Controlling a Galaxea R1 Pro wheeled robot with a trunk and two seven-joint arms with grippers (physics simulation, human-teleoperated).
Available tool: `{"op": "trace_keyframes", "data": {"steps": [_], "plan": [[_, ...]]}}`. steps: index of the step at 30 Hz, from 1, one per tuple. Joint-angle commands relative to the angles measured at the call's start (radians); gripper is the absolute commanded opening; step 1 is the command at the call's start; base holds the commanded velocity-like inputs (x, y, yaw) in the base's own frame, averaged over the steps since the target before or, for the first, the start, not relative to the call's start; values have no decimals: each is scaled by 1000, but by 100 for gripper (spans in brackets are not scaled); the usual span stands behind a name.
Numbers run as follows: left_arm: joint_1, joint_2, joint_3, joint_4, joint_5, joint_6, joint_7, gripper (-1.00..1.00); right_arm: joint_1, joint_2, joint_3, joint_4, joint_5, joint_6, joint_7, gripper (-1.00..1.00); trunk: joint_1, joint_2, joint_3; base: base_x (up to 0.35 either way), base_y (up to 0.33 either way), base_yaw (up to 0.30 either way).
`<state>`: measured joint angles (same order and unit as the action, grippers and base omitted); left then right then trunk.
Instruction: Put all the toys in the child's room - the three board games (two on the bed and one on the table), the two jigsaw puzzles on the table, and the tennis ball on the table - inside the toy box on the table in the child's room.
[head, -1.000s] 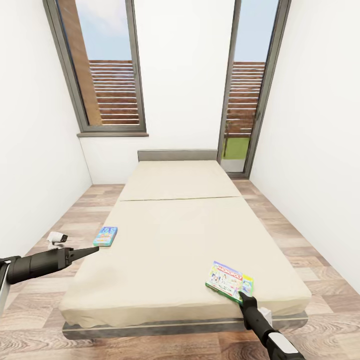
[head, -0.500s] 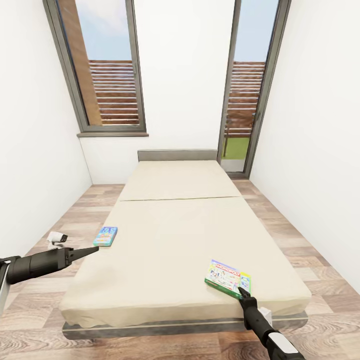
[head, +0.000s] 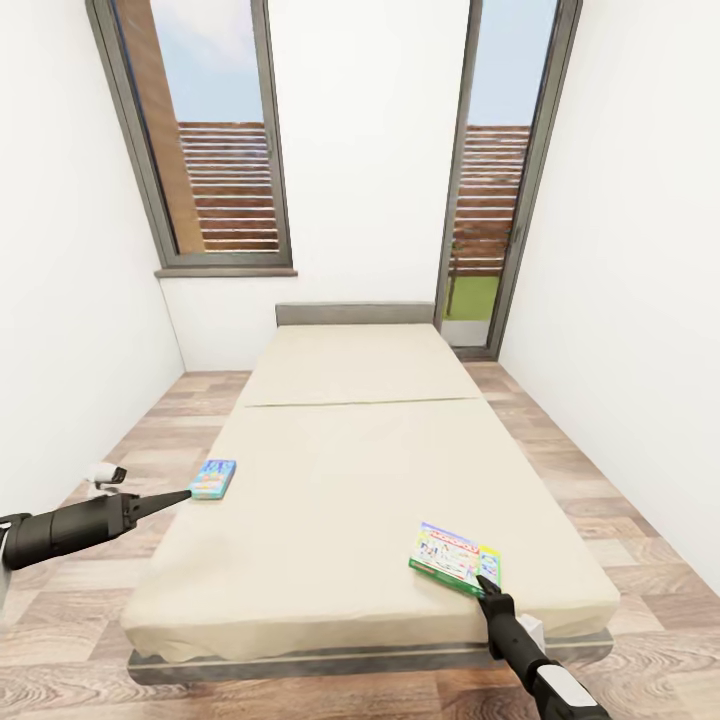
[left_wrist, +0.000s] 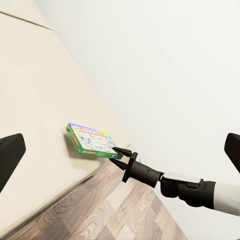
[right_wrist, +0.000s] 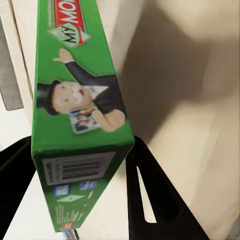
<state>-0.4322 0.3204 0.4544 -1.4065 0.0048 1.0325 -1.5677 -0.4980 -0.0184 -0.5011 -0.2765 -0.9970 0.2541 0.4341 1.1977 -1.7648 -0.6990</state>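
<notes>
A green-edged board game (head: 455, 558) is over the near right corner of the bed (head: 340, 470), held up off the mattress by its near corner in the left wrist view. My right gripper (head: 484, 584) is shut on that corner. In the right wrist view both black fingers (right_wrist: 150, 195) flank the green edge (right_wrist: 80, 125). A blue board game (head: 212, 479) rests flat at the bed's left edge. My left gripper (head: 182, 496) hovers just short of it, open, its fingers (left_wrist: 10, 157) spread wide. The left wrist view looks across to the green game (left_wrist: 91, 141) and the right gripper (left_wrist: 118, 152).
The bed fills the narrow room between white walls, with wood-plank floor strips on both sides. The small white object (head: 106, 478) left of the bed is part of my left arm. A window (head: 205, 140) and a glass door (head: 495, 180) stand behind the headboard.
The green-edged game has shifted slightly left with my right gripper at its corner. The head view has tilted a little. The left arm has hardly moved.
</notes>
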Motion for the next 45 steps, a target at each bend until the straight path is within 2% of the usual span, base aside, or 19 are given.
{"op": "trace_keyframes", "data": {"steps": [1, 22, 24, 27, 29, 34, 40, 45], "plan": [[0, 0, 0, 0, 0, 11, -3, 100, -1, -1, -5, 0, -5, 9, 2, -100, -4, 7, 2, 0, 0, 0], [0, 0, 0, 0, -2, 9, -3, 100, -1, -10, 12, -8, 7, 32, 3, -100, -85, 154, 68, 0, 0, 0], [0, 0, 0, 0, -2, 8, -3, 100, -1, -10, 35, -12, 18, 62, 4, -100, -92, 168, 74, 0, 0, 0], [0, 0, 0, 0, -2, 8, -3, 100, -2, -12, 98, -17, 39, 120, 8, -100, -104, 189, 84, 0, 0, 0], [0, 0, 0, 0, -2, 8, -3, 100, -5, -15, 160, -27, 50, 158, 7, -100, -111, 203, 90, 0, 0, 0], [0, 0, 0, 0, -2, 8, -3, 100, -6, -16, 223, -104, 56, 195, 5, -100, -131, 238, 106, 0, 0, 0], [0, 0, 0, 0, -2, 8, -3, 100, -4, -16, 324, -203, 61, 268, 8, -100, -154, 280, 124, 0, 0, 0], [-1, 0, 0, 0, -2, 6, -3, 100, 1, -15, 353, -222, 59, 292, 22, -100, -173, 315, 140, 0, 0, 0]]}}
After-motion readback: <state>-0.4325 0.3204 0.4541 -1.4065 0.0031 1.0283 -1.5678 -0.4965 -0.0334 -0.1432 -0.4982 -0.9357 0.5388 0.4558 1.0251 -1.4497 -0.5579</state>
